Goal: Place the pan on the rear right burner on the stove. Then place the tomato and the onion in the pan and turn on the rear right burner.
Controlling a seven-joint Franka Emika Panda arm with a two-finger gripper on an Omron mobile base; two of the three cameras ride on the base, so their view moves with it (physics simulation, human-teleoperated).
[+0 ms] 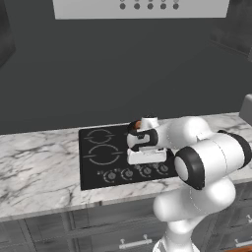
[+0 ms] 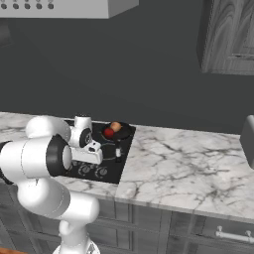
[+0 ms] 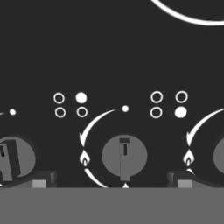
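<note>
The black pan sits at the rear right corner of the stove, covering the rear right burner. Inside it lie the red tomato and, just behind it, the brownish onion. In the left base view the arm hides most of the pan. My gripper points down at the knob row, open, a fingertip on each side of one round grey knob. Nothing is between the jaws but that knob, and they do not touch it. Both dark fingertips are near the stove's front edge.
Marble counter runs to both sides of the stove. More knobs line the stove's front. A range hood hangs above, a wall cabinet at upper right, and a grey object stands at the far right.
</note>
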